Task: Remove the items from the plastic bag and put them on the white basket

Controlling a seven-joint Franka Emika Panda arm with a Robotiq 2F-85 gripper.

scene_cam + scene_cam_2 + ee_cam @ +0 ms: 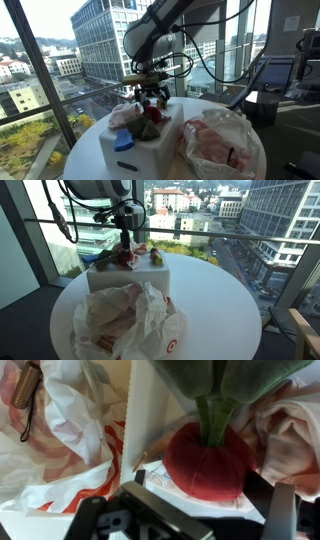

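Wrist view fills with a red plush item (pixel 205 460) with a green stem, which I take to be over the white basket (pixel 125 280). I judge this is the drop-off step. The claw (pixel 152 95) hangs low above the basket's pile; it is spread, not pinching. The basket sits at one edge of the surface (pixel 215 290), and the plastic bag (pixel 125 325) lies just beside it, toward the opposite edge. The next move calls for lifting clear, then reaching into the bag.

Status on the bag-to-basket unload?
Done: several items lie in the white basket. In hand: the gripper hangs over the basket, close to a red stemmed item; the jaws do not hold it. Left: the plastic bag shows pink-red shapes inside.
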